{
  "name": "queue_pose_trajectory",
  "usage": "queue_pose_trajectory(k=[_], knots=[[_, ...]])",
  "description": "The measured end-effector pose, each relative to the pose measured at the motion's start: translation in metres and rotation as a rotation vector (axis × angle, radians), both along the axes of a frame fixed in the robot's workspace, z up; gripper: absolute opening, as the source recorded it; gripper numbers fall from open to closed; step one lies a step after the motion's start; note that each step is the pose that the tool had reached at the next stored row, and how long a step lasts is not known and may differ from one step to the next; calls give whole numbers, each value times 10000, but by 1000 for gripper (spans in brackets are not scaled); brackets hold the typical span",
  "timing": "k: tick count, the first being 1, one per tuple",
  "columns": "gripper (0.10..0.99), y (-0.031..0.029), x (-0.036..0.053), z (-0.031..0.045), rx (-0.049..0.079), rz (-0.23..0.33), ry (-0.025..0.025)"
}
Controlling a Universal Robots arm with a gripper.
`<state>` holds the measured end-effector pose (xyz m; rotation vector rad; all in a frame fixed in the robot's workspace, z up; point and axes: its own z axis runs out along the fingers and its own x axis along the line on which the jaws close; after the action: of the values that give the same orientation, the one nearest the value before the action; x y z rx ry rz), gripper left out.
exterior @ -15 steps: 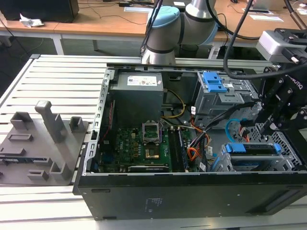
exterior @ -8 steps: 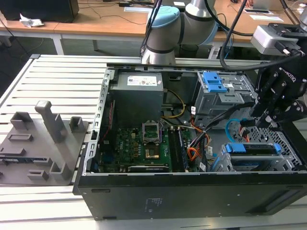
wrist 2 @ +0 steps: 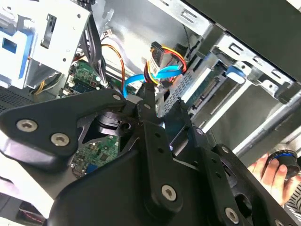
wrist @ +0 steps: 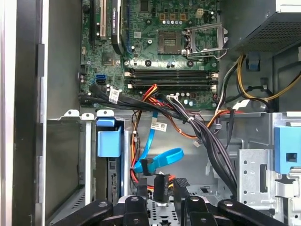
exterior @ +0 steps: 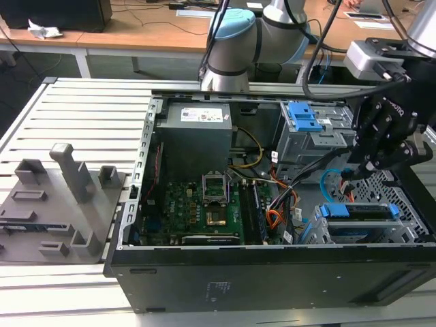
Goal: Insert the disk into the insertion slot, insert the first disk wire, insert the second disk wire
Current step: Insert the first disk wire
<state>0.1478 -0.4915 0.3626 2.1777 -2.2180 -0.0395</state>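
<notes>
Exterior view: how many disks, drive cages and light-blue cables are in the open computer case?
Disk in bright blue plastic carrier frame: 1
Grey sheet-metal drive cages, perforated and taller blue-latched: 2
Glossy light-blue cable: 1
Total: 4

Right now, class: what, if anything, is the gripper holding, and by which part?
Cannot be told: the gripper is at the black plug of the first disk wire, but no hold on it is clear.

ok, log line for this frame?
disk seated in insertion slot | gripper at first disk wire | second disk wire looped alongside
</notes>
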Motion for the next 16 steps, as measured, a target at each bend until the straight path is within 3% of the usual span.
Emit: queue_pose_trajectory(k=[6,10,11,14,16], knots=[[361,26,1,-103,-134,2,0],[361,26,1,-117,-186,2,0],[345,26,1,-117,-186,1,0],[165,26,1,-117,-187,1,0],[165,26,1,-117,-188,1,0]])
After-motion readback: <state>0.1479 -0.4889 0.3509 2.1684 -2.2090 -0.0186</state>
